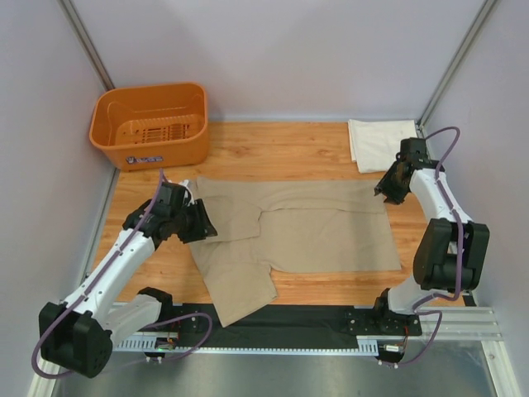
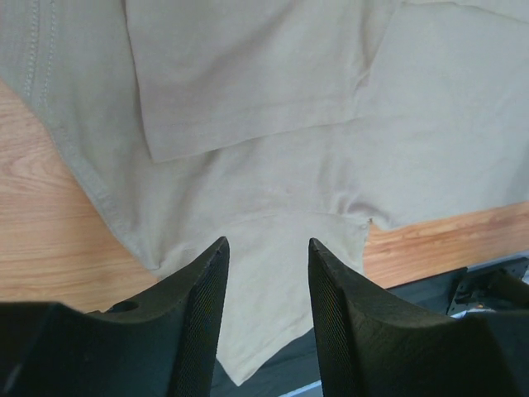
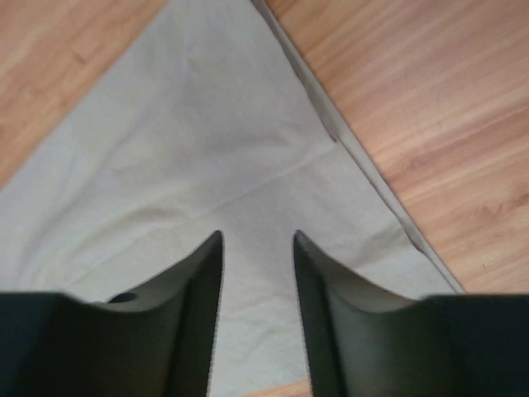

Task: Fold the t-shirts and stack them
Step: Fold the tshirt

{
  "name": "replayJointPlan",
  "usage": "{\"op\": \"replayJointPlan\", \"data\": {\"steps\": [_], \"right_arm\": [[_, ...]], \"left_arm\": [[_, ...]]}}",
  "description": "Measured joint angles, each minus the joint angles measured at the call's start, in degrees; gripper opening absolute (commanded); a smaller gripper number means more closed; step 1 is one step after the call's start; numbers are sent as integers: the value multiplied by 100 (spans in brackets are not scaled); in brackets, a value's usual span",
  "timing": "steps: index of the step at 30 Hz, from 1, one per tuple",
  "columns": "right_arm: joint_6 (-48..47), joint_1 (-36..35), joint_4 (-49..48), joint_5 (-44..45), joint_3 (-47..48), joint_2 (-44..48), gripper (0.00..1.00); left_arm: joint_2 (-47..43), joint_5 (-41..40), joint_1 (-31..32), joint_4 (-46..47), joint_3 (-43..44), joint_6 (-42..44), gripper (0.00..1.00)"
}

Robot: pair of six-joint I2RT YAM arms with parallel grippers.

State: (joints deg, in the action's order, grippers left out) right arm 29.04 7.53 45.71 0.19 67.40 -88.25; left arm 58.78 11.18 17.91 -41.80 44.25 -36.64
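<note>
- We see the tan shirt (image 1: 306,227) spread flat across the middle of the wooden table (image 1: 273,149); its left part lies doubled in layers, and one flap trails off the near edge onto the black mat (image 1: 331,318); the cream shirt (image 1: 378,142) lies folded in the far right corner, well apart from the orange basket (image 1: 149,124) at far left.
- The left gripper (image 1: 201,223) hovers over the tan shirt's left end, jaws apart with nothing between them; only cloth shows below the gap.
- The right gripper (image 1: 388,192) hangs over the shirt's far right corner, jaws likewise apart and empty.
- We judge the fabric light, thin and limp; it will sag and drag rather than hold a shape, and it may slide on the smooth wood; nothing about it looks fragile.
- We would pinch at hems and corners, where the stitched edge gives a thicker bite; both ends should rise together, or the fold will skew.
- The layers at the left invite a grab of the top ply alone; we would watch for that.
</note>
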Motion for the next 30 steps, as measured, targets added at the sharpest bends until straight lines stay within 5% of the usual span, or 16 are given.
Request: {"op": "replayJointPlan", "data": {"steps": [1,10,24,30], "right_arm": [[39,0,-87,37,85,-96,26],[306,-17,-776,131,846,-1311,11],[518,-35,-1300,498,1532,-2800,12],[260,-37,-1073,544,1943,-2981,25]], "left_arm": [[-105,33,0,-4,0,-15,50],[-199,-37,0,-188,4,-72,52],[1902,-584,-551,227,780,-177,53],[2597,-697,-601,505,1537,-72,56]]}}
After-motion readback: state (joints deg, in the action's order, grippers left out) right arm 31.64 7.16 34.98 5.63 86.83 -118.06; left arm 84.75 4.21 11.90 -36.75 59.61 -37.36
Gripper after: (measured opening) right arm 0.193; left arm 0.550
